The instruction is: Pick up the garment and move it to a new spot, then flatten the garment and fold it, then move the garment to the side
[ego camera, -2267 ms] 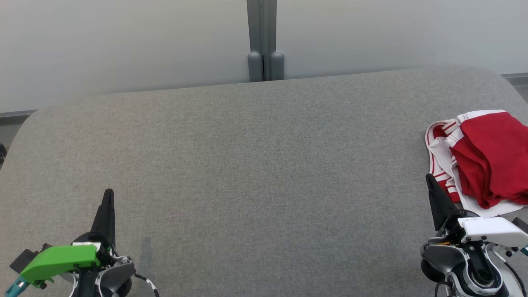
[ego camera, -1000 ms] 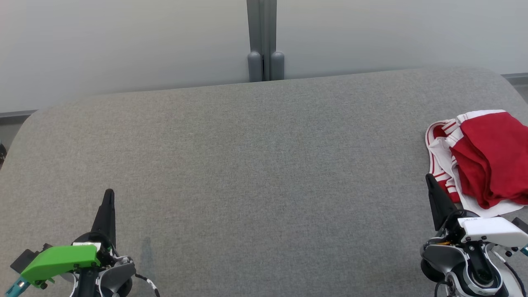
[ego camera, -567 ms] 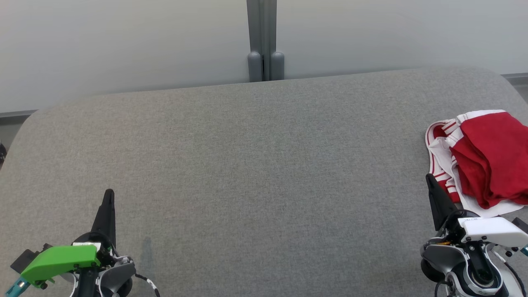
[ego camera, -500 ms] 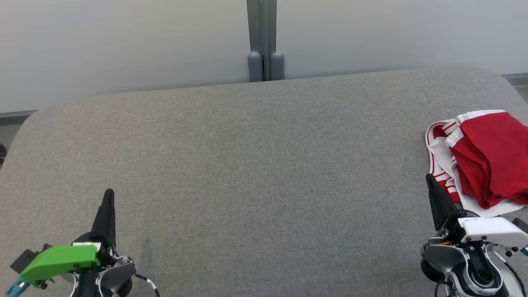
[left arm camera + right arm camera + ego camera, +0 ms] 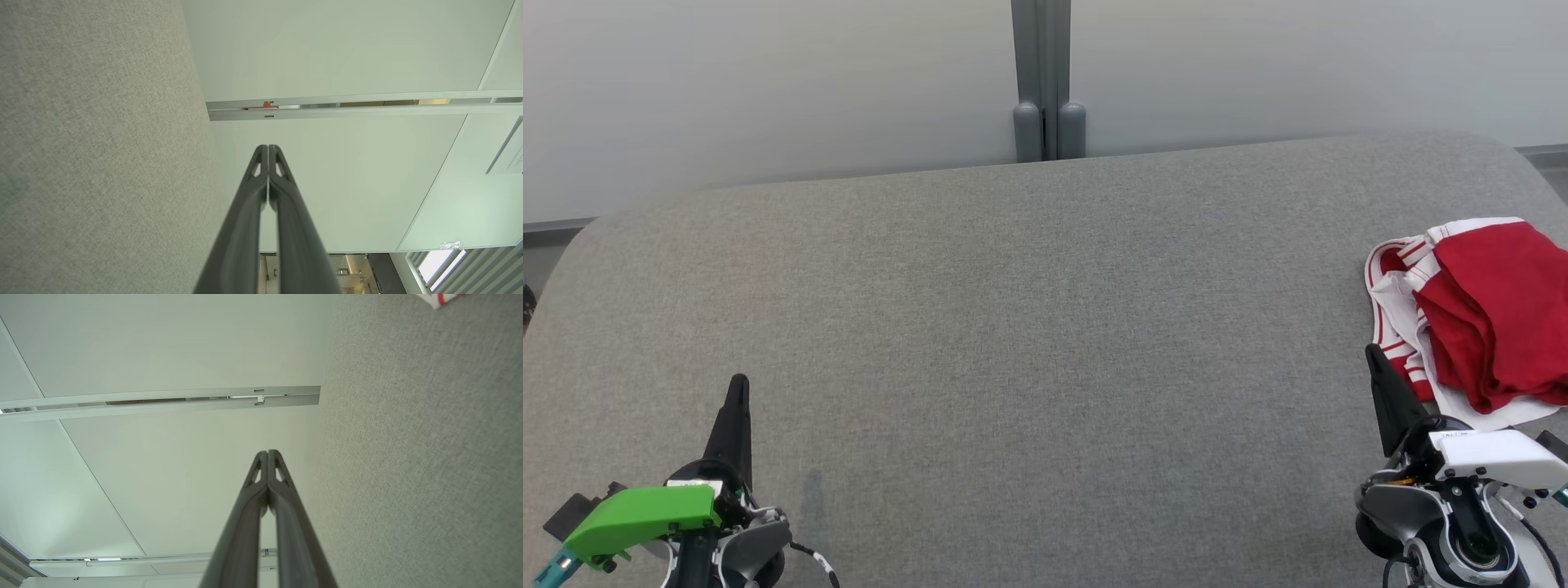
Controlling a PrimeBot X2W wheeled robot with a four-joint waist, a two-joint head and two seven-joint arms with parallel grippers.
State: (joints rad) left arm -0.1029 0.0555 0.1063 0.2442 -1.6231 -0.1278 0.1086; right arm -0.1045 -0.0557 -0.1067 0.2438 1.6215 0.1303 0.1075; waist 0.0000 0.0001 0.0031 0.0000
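The garment [image 5: 1486,314], red with white striped trim, lies loosely folded at the far right edge of the grey table [image 5: 1029,327]. A white and red corner of the garment [image 5: 443,298] peeks in at the top of the right wrist view. My right gripper [image 5: 1374,353] is shut and empty, its tip just left of the garment's near corner; its fingertips [image 5: 268,454] meet. At the lower left my left gripper [image 5: 738,382] is shut with nothing in it, far from the garment, and its fingertips [image 5: 268,148] are pressed together.
Behind the table stands a pale partition wall with a grey post [image 5: 1045,82] at its middle. The table's rounded far corners and back edge lie close to that wall.
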